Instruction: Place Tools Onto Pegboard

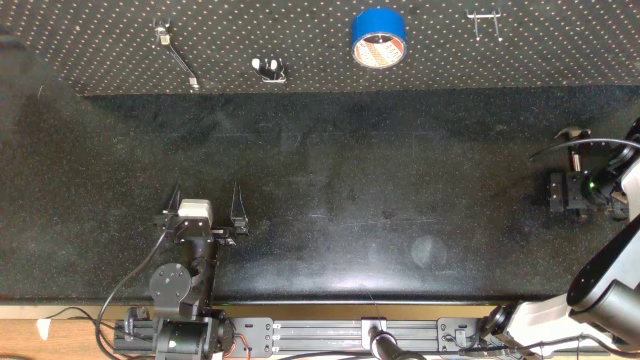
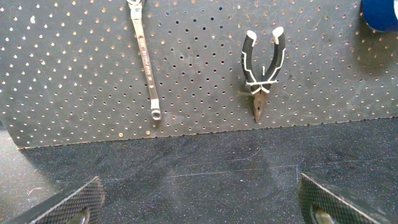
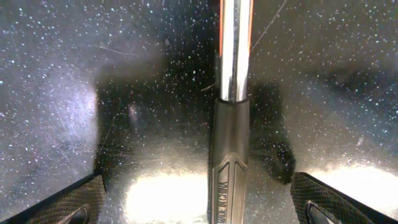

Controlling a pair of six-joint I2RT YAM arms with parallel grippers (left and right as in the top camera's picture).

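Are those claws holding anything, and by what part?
Nothing. Both are open: the right gripper straddles the hammer handle without touching, the left gripper is empty.

You are getting more than one piece of print here. Raised lettering is running lengthwise down the black rubber grip of the tool handle (image 3: 227, 162), seen in the right wrist view. It is lying in low relief, black on black, but all of it is in the picture, so you are making out "MADE IN CHINA" from it.
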